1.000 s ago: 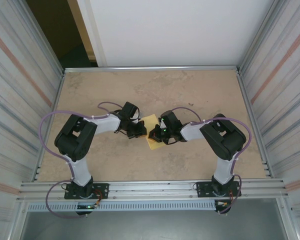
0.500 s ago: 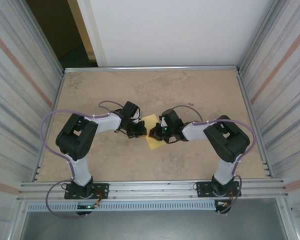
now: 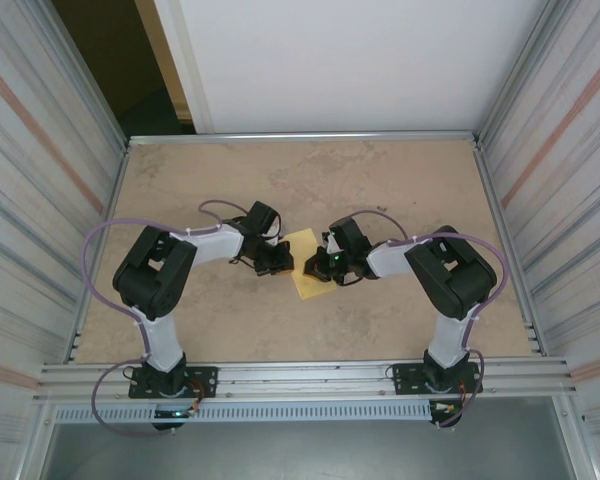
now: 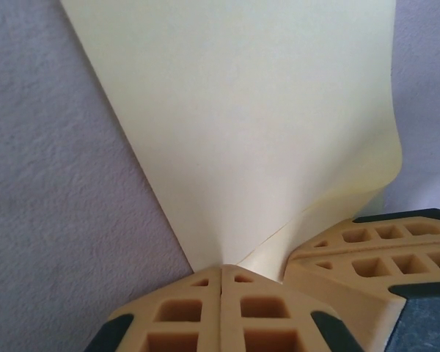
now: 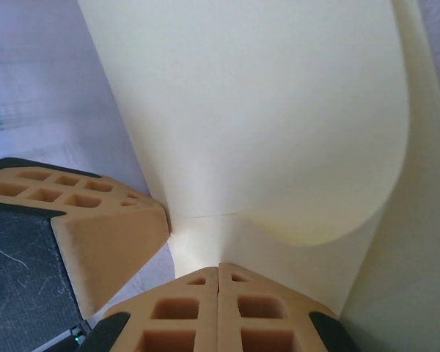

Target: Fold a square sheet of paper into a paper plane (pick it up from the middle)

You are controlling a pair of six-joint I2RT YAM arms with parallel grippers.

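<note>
The square sheet of paper (image 3: 306,285) is pale yellow and lies mid-table between my two grippers. In the left wrist view the sheet (image 4: 264,110) has one flap folded over, its free side curling up. My left gripper (image 4: 221,268) is shut, with its tips at the corner where the fold line ends. I cannot tell whether paper is nipped between them. My right gripper (image 5: 218,267) is also shut, its tips resting on the lower layer of the sheet (image 5: 264,110) under the curled flap. From above, the left gripper (image 3: 283,262) and right gripper (image 3: 314,268) nearly meet over the paper.
The tan tabletop (image 3: 380,180) is bounded by metal rails, with corrugated walls on both sides and a white panel (image 3: 360,60) at the back. Both arms reach inward from their bases at the near edge.
The right arm has drawn back a little away from the centre, and its gripper has shifted slightly up and to the right over the paper. The left arm has barely moved.
</note>
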